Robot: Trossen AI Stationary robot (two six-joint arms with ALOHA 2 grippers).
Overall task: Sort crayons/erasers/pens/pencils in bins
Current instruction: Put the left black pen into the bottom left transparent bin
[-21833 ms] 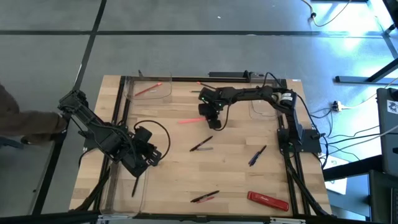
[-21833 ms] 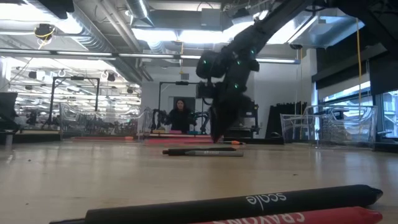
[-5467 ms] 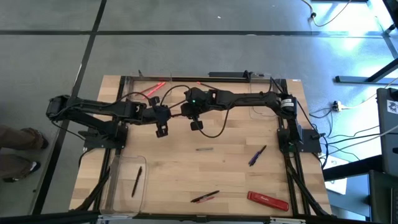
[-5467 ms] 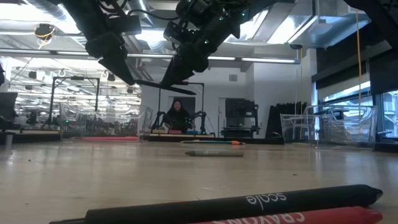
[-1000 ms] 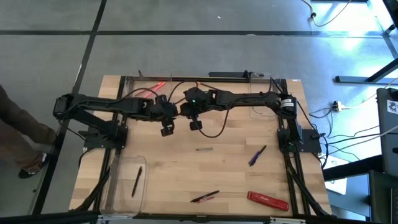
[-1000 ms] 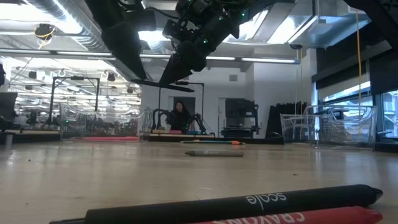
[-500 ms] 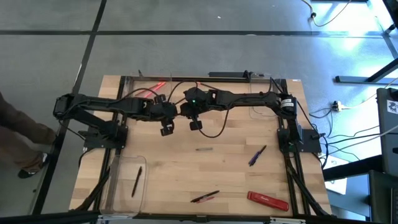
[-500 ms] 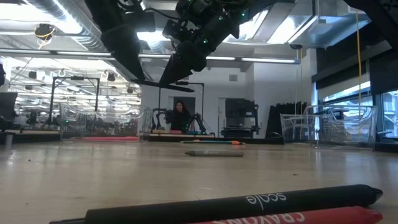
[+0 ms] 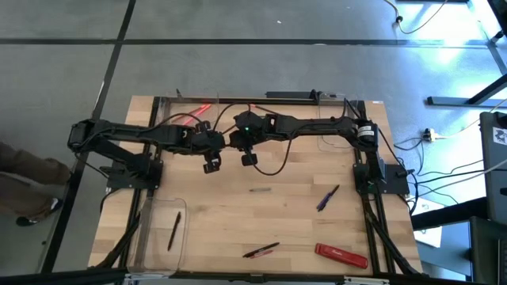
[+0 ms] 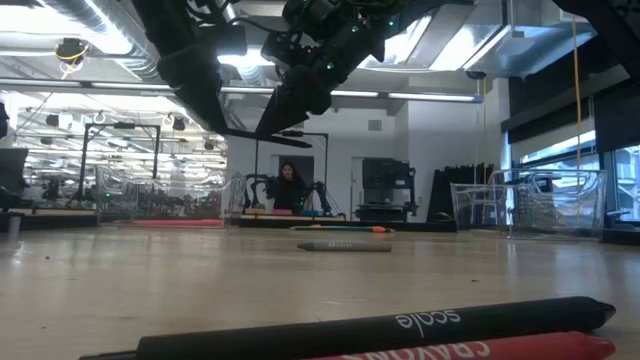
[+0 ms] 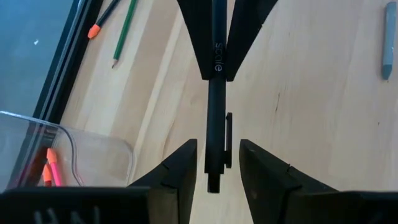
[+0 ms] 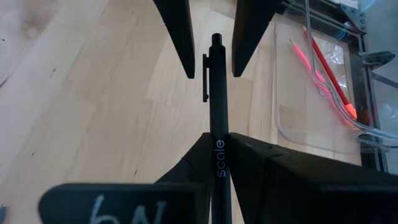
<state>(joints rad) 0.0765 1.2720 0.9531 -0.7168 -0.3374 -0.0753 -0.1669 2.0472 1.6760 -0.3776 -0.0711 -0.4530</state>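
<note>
My right gripper (image 12: 217,138) is shut on a black pen (image 12: 214,74) printed "scale", high above the table's far middle (image 9: 236,141). My left gripper (image 11: 217,148) is open and faces it. Its two fingers (image 12: 180,37) stand on either side of the pen's clip end without touching it. A clear bin (image 9: 190,117) at the far left holds red-pink crayons (image 12: 317,65). A second bin (image 9: 162,231) at the near left holds a dark pencil (image 9: 173,230). A third bin (image 9: 337,133) stands at the far right. My right gripper pinches the pen's barrel by the "scale" print (image 12: 219,146) between its two fingers. The fingers slant down from the table's right, at an angle to the pen. The pen sticks out past the fingertips, clip end (image 11: 227,140) toward my left gripper, about level and clear of the table (image 10: 265,134).
A grey stick (image 9: 260,189), a blue pen (image 9: 327,198), a red-and-black pen (image 9: 261,250) and a flat red bar (image 9: 341,255) lie on the wood. A green pencil (image 11: 124,31) lies by the far frame. A person (image 9: 24,170) stands off the table's left.
Both grippers and the pen have moved. The person beyond the table's left edge has moved.
</note>
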